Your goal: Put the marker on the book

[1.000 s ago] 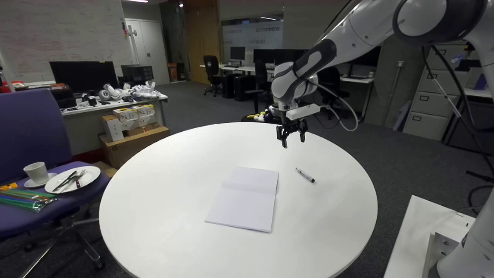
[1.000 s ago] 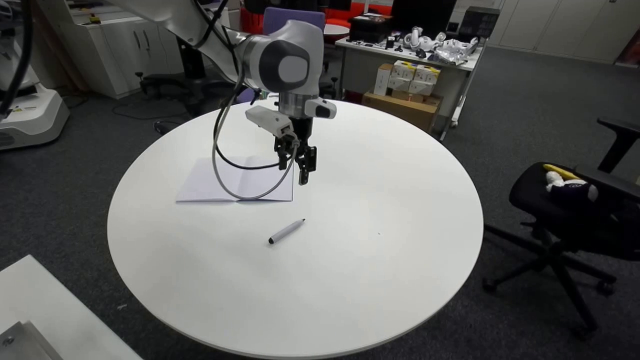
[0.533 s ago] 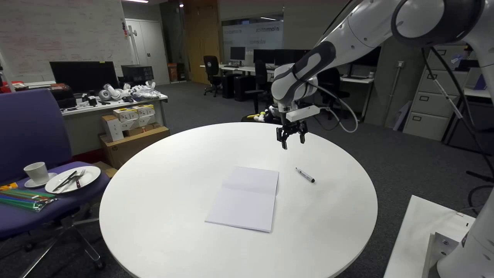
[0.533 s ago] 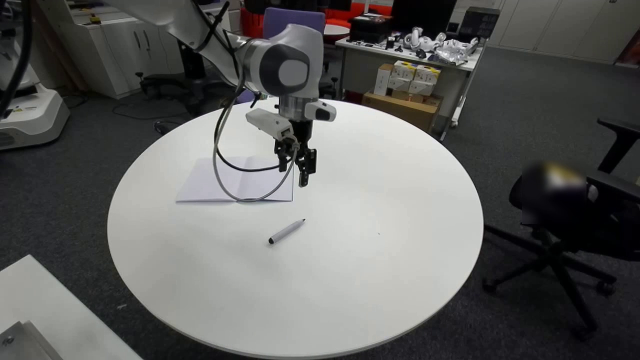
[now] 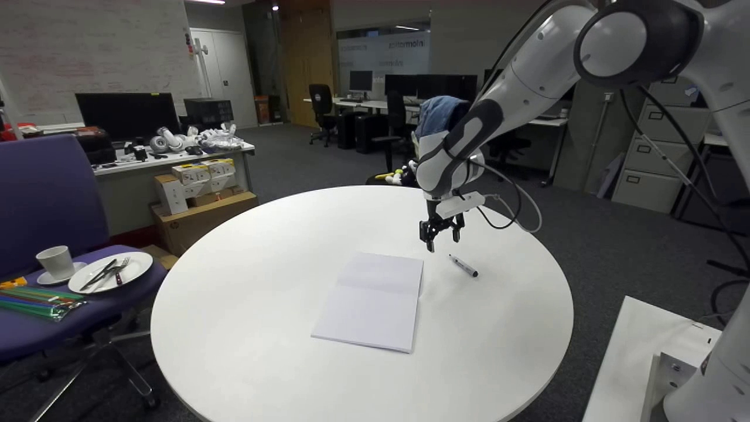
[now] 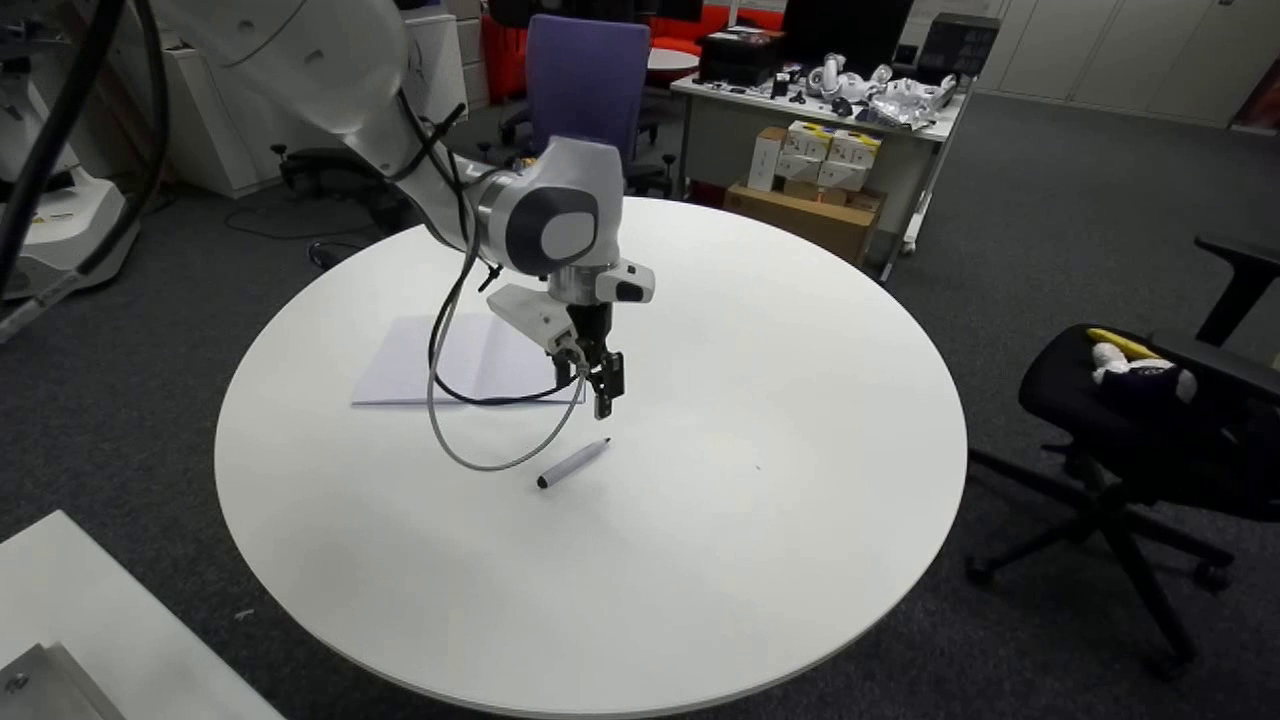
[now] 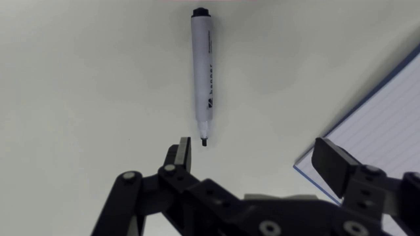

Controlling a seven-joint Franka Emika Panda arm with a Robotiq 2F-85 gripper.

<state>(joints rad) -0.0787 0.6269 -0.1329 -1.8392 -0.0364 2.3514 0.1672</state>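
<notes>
The black two-fingered gripper [image 7: 254,144] stands spread wide in the lower part of the wrist view. In the upper middle lies the slim greyish-white marker [image 7: 202,68] with black ends; at the right, apart from it, the open white lined notebook [image 7: 390,121]. Both rest on the round white table [image 5: 252,275].

The round white table [image 5: 246,293] carries an open, ruled notebook [image 5: 372,302] lying flat and, near but apart from it, a pale-barrelled, black-tipped marker [image 7: 202,70] lying on its side.
</notes>
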